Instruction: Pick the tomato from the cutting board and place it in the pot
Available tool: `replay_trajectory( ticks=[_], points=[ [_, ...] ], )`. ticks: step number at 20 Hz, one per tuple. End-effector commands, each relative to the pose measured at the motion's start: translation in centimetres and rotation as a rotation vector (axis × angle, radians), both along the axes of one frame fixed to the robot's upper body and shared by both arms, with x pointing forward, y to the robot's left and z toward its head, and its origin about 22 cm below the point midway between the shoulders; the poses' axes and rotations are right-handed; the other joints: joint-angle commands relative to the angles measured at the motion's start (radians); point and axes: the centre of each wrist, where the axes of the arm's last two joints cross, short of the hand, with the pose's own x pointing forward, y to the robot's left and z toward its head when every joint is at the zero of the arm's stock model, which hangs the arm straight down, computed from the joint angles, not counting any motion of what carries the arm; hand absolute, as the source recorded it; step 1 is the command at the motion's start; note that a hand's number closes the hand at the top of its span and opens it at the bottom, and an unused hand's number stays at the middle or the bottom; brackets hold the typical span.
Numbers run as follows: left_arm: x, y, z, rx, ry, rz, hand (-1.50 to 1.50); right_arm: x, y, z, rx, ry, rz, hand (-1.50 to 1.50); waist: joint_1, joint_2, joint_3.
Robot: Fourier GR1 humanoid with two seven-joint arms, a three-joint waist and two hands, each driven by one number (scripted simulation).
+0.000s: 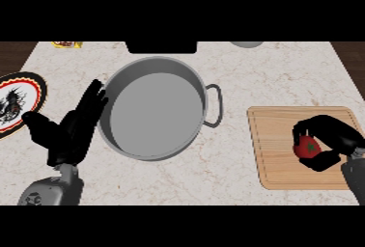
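Two hands show, each with its own part to play. The right hand (341, 137), at the right over the cutting board (285, 169), has its fingers and thumb curled round the tomato (308, 146), so the red fruit shows only in the gap between them. The tomato sits over the board's middle; whether it has left the wood I cannot tell. The pot (153, 116) stands well apart to the left, mid-surface (285, 77), with nothing in it, so the carry looks to be a leftward one. The left hand (71, 135) is open, fingers straight, just beside the pot's left wall, probably resting; whether it touches the wall is unclear. A patterned plate (18, 103) lies at the left edge.
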Motion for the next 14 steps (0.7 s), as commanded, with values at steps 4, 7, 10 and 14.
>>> replay_trajectory(
  ticks=[4, 7, 10, 14],
  points=[
    [0.1, 0.0, -0.6, 0.004, 0.0, -0.002, 0.0, 0.2, 0.8, 0.5, 0.036, -0.03, 0.015, 1.5, 0.0, 0.0, 0.0],
    [-0.3, -0.1, -0.4, 0.001, 0.007, 0.016, 0.0, -0.4, 7.4, -0.6, 0.044, -0.03, -0.228, 1.5, -0.019, -0.012, -0.003],
    [-0.2, 1.2, -1.0, 0.003, 0.017, 0.059, 0.0, -2.4, 11.1, -3.9, 0.084, -0.005, -0.467, 1.5, -0.057, -0.02, -0.006],
    [-0.4, 1.8, -1.0, 0.008, 0.029, 0.059, 0.0, -3.1, 15.1, -2.4, 0.025, -0.127, -0.64, 1.5, -0.048, -0.031, -0.008]
  ],
)
